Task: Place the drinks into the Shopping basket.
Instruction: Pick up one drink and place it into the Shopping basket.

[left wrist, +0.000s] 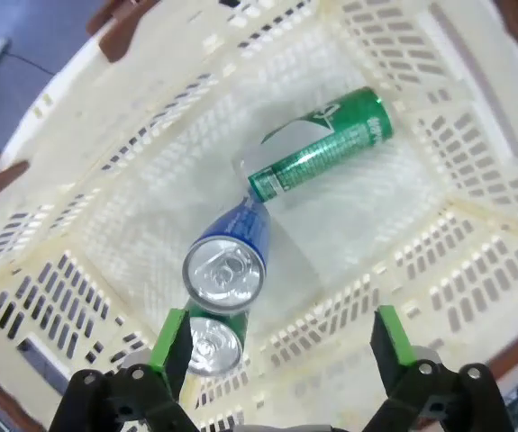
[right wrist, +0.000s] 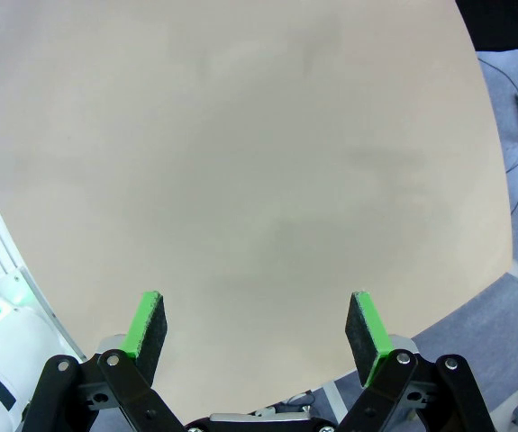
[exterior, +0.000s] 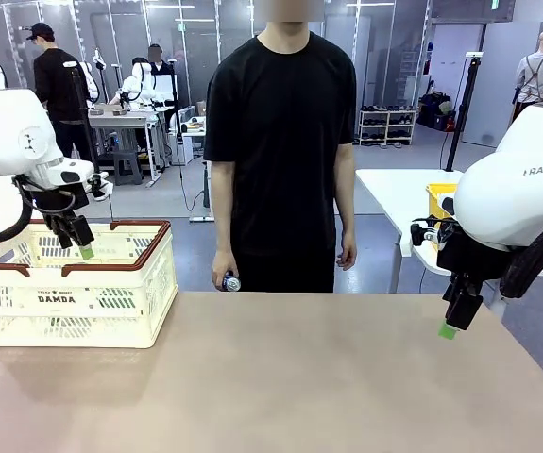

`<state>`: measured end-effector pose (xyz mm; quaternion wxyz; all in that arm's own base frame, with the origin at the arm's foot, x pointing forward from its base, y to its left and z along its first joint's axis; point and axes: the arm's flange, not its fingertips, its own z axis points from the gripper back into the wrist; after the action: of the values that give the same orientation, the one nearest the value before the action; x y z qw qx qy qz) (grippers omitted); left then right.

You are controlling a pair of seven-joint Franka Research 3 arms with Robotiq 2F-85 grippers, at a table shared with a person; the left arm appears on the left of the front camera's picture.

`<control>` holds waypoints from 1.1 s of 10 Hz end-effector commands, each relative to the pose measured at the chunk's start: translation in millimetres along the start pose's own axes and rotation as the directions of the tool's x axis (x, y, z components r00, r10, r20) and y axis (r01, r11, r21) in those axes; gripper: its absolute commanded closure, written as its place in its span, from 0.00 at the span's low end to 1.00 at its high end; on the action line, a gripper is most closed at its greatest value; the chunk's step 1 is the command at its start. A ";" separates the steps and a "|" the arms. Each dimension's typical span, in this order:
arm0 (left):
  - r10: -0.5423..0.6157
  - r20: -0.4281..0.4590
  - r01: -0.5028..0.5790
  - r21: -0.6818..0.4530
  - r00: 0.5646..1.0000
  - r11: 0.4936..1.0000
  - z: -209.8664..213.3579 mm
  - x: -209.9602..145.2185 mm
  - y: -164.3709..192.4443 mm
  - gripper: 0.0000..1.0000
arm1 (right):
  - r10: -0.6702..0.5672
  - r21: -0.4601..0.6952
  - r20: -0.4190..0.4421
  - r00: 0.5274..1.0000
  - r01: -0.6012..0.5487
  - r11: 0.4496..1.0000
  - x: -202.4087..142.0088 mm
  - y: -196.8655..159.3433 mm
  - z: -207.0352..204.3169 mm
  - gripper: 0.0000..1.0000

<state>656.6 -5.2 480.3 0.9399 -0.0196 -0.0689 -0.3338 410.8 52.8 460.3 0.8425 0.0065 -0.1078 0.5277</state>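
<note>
The cream Shopping basket (exterior: 73,302) with brown rim stands at the table's left. My left gripper (exterior: 75,241) hangs open just above its opening. In the left wrist view the open left gripper (left wrist: 281,346) looks down on three cans on the basket floor (left wrist: 150,216): a green can (left wrist: 322,144) lying on its side, a blue can (left wrist: 227,256) with silver top, and another green can (left wrist: 209,346) close to one pad. My right gripper (exterior: 455,316) hovers open over the table's right edge, and in its own view the right gripper (right wrist: 254,337) holds nothing. The person's hand holds a dark can (exterior: 230,281) at the far edge.
The person in black (exterior: 280,142) stands at the far side behind the brown table (exterior: 280,377). A yellow basket (exterior: 439,200) sits on a white table at the back right.
</note>
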 end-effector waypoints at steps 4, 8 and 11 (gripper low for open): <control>0.020 0.044 -0.022 0.056 0.999 0.998 39.3 -19.3 -10.3 0.00 | 0.000 0.002 -0.002 1.000 0.000 1.000 -0.3 -0.6 1.1 0.00; 0.006 0.038 -0.007 0.046 0.999 0.999 43.7 -10.5 -3.9 0.00 | 0.000 0.002 -0.002 1.000 0.000 1.000 -0.3 -0.6 1.1 0.00; 0.006 0.038 -0.007 0.046 0.999 0.999 43.7 -10.5 -3.9 0.00 | 0.000 0.002 -0.002 1.000 0.000 1.000 -0.3 -0.6 1.1 0.00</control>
<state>640.6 1.6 522.3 0.9396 -0.0032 -0.0950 -0.3289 410.9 52.8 460.4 0.8425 0.0065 -0.1078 0.5277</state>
